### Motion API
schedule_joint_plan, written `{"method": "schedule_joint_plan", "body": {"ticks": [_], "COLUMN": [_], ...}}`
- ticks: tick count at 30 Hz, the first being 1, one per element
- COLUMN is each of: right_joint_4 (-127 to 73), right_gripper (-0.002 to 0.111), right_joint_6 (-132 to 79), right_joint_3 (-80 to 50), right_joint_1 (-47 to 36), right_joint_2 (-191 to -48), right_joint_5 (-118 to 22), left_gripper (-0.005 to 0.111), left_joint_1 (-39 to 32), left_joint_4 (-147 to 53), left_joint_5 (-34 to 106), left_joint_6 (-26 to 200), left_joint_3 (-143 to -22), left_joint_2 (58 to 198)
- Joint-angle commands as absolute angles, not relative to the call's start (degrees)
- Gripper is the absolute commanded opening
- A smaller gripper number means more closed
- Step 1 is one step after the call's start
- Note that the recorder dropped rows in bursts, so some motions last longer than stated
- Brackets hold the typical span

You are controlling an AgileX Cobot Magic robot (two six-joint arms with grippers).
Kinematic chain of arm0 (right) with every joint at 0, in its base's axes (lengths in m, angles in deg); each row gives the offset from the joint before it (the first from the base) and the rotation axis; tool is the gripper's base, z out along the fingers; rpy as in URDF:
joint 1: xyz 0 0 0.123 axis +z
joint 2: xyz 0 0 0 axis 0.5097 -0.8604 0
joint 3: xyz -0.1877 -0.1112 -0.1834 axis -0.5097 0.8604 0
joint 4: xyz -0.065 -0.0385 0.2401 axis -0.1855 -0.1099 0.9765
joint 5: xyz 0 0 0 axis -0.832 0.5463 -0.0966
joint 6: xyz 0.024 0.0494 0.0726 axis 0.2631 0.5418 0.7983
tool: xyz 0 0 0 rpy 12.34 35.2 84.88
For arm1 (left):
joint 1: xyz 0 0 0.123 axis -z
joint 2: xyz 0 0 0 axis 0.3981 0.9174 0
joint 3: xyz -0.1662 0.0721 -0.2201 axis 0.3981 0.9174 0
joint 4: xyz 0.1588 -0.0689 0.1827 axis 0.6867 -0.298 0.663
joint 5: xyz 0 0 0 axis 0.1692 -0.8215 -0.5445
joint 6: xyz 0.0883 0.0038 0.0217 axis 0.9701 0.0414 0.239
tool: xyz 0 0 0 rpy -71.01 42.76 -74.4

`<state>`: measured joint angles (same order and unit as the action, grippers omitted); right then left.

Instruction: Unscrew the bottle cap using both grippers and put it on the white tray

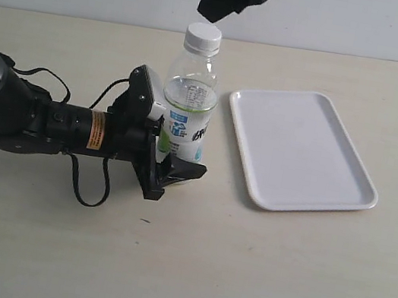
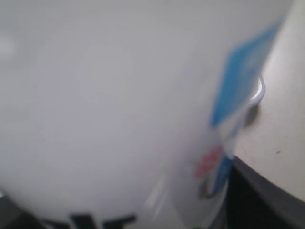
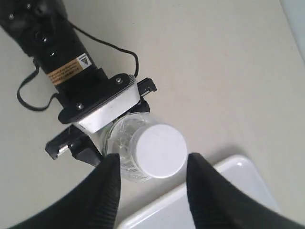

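Closest to me on the table is the left hand, lying low with its arm coming in from the left side. An orange-yellow label band wraps the arm, and loose cables trail beside it. I read this hand as clamped on the bottle: one jaw shows in front of the labelled lower body and the other sits behind it. In the left wrist view the bottle's label fills almost the whole picture, too blurred to read.

The bottle stands upright on the table. The bottle cap is on its neck, white and ribbed.

Just to the right of the bottle, apart from it, the white tray lies flat on the table with nothing on it.

Farthest and highest is the right hand, hanging above the cap without touching it. From its wrist camera I see its two black fingers spread wider than the cap, which sits between them in the picture. A corner of the tray shows beside them.
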<state>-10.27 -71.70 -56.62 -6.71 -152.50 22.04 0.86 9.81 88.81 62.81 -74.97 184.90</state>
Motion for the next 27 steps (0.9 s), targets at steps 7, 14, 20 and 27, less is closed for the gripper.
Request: {"method": "schedule_joint_plan", "body": {"ticks": [7,14,20,27], "right_joint_4": [-13.0,-13.4,-13.1,-12.9], "right_gripper": [0.064,0.064,0.064,0.064], "right_joint_6": [-35.8,-33.2,-31.8,-30.9], "right_joint_3": [-56.5,-57.1,-59.5,-59.5], "right_joint_1": [-6.6,-6.6,-6.6,-6.6], "right_joint_2": [-154.1,-157.1,-159.0,-159.6], "right_joint_5": [22.1,22.1,22.1,22.1], "left_gripper": [0.000,0.000,0.000,0.000], "left_joint_1": [1.2,1.2,1.2,1.2], "left_joint_4": [9.4,10.2,10.2,10.2], "left_joint_5": [90.6,90.6,90.6,90.6], "left_joint_6": [63.1,63.0,63.0,63.0], "left_joint_3": [-75.3,-75.3,-75.3,-75.3], "left_joint_2": [184.0,184.0,184.0,184.0]}}
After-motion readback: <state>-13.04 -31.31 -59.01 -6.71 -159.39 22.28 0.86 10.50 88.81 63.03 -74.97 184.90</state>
